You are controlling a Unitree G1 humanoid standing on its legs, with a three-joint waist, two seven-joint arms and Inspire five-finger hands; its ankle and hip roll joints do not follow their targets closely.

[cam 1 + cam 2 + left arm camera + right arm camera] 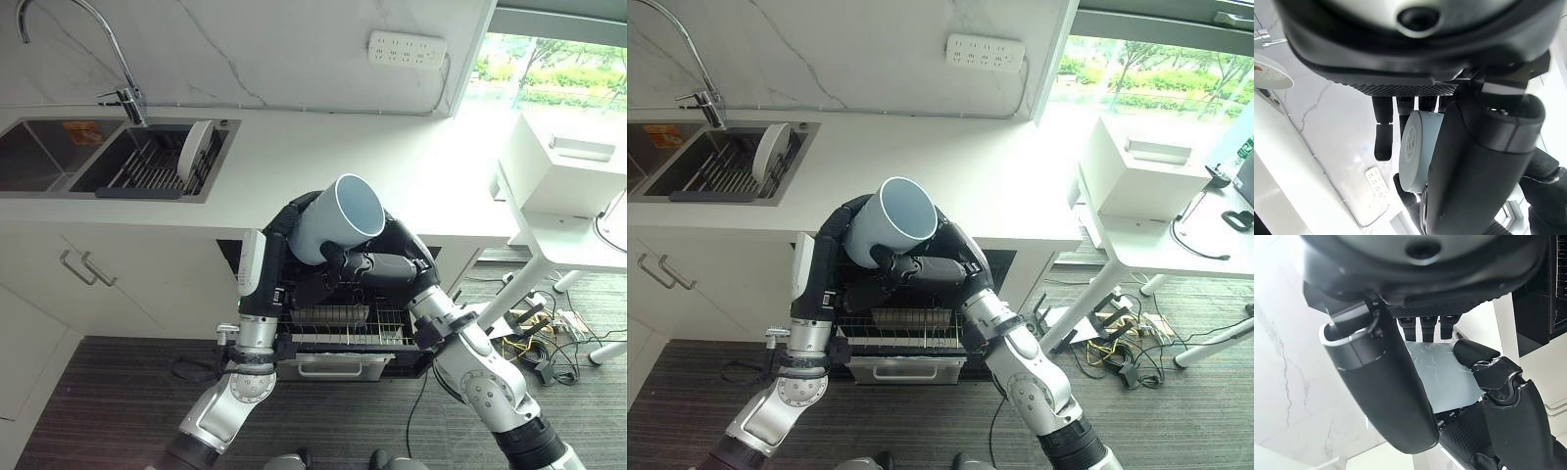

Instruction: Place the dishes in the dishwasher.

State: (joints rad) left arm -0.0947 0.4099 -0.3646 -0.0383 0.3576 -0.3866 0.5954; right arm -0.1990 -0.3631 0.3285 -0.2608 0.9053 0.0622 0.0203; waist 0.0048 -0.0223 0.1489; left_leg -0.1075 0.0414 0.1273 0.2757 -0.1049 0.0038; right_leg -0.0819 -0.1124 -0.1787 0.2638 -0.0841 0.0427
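Left eye view: both arms are raised in front of the desk (411,166), with a pale blue cup (338,217) held up in the left hand.
Cup: tilted, its open mouth facing up and toward the camera, above the open dishwasher (338,328) and level with the desk's front edge.
Left hand (287,223): pressed against the cup's left side, fingers curled around its wall; the left wrist view shows the cup's flat base (1413,147) just past the fingers (1383,132).
Right hand (377,264): wide open under the cup's right side, not yet closed on it; in the right wrist view the fingers are spread by the cup's pale side (1442,377).
Dishwasher: under the desk, its wire rack (343,323) pulled out below the cup.
Sink (118,157): set in the desk at far left, with a white plate (195,150) standing upright in a rack and a tap (118,59) behind.
Socket strip (407,47): on the marble wall above the desk.
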